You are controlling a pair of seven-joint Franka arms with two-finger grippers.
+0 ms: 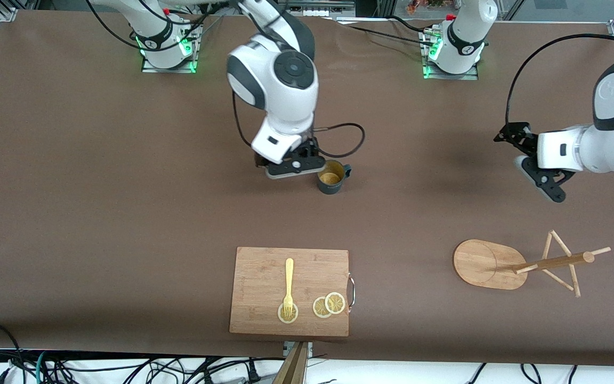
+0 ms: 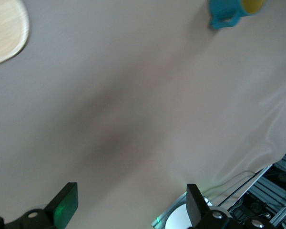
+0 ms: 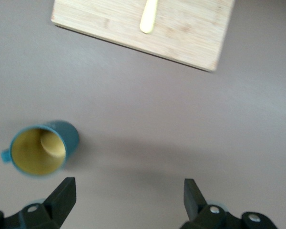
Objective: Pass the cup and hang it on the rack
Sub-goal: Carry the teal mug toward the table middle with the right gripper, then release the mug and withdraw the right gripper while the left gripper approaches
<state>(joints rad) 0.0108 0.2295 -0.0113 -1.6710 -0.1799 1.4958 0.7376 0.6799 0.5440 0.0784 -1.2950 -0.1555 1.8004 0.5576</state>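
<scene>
One cup (image 1: 331,178) stands upright beside the open right gripper (image 1: 292,166); left gripper (image 1: 539,173) open; perhaps three lemon slices (image 1: 328,305).

the desk (image 1: 99,186) wears a matt brown cloth-like cover. the cup (image 1: 331,178) looks smooth — teal outside, dull yellow within. the rack (image 1: 491,263) and cutting board (image 1: 264,277) are pale bamboo with visible grain, the fork (image 1: 288,288) smooth yellow plastic — arm shells glossy white.
</scene>
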